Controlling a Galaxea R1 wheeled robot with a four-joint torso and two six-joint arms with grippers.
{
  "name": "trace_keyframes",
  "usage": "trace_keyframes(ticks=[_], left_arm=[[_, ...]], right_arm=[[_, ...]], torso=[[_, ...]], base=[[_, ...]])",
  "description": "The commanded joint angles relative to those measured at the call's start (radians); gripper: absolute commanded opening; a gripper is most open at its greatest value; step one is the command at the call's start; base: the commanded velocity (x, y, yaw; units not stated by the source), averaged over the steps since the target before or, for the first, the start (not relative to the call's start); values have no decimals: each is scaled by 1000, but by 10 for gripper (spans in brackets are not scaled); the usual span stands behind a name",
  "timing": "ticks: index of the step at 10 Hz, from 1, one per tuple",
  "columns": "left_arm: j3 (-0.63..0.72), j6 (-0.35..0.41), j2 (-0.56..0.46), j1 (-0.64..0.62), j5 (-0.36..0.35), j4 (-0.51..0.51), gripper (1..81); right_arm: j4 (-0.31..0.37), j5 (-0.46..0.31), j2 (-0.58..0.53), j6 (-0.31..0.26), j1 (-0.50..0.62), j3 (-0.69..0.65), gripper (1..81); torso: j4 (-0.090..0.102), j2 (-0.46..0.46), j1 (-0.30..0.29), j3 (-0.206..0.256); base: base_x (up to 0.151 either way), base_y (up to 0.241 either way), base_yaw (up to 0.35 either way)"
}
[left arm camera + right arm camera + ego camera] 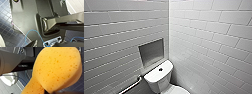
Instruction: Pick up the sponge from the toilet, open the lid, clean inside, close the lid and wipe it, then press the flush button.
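Note:
The white toilet [159, 78] stands low in the head view, in the corner of two tiled walls. On the middle of its tank top sits the small dark flush button [160, 69]. A strip of the white lid [177, 90] shows at the lower edge, lying flat. The orange sponge [56, 69] looms large in the right wrist view, hanging above the dark tiled floor. Its narrow waist runs down to my right gripper [48, 92], which is shut on it. In the left wrist view I see the robot's own dark body and nothing held.
A grey recessed niche [151, 52] is set in the left wall above the tank. A metal grab bar [131, 86] runs along that wall beside the toilet. Dark blue floor tiles [6, 25] and a blue cable [33, 30] show under the left arm.

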Motion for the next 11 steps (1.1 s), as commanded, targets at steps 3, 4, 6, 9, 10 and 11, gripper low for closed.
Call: trace_keyframes(ticks=[3,4,6,9,10,11], left_arm=[[14,4,-11,-32,67,-8,811],[14,4,-11,-33,67,-8,811],[14,4,-15,-33,70,-9,811],[92,-2,-78,-45,70,-11,811],[173,-3,-135,-55,68,-12,811],[244,-5,-195,-65,67,-37,811]], right_arm=[[-15,-63,-16,-4,17,12,10],[-15,-63,-19,-6,15,12,10],[-8,-60,-53,-4,6,19,10],[-7,17,-189,2,-16,141,10],[-5,26,-241,2,-14,204,10],[-5,28,-274,3,-14,241,10]], torso=[[0,0,1,0],[0,0,0,0],[0,1,1,0],[0,1,0,0],[0,1,0,0],[0,1,0,0]], base=[[53,0,0],[0,0,0],[0,0,0],[0,0,0],[0,0,0],[0,0,0]])
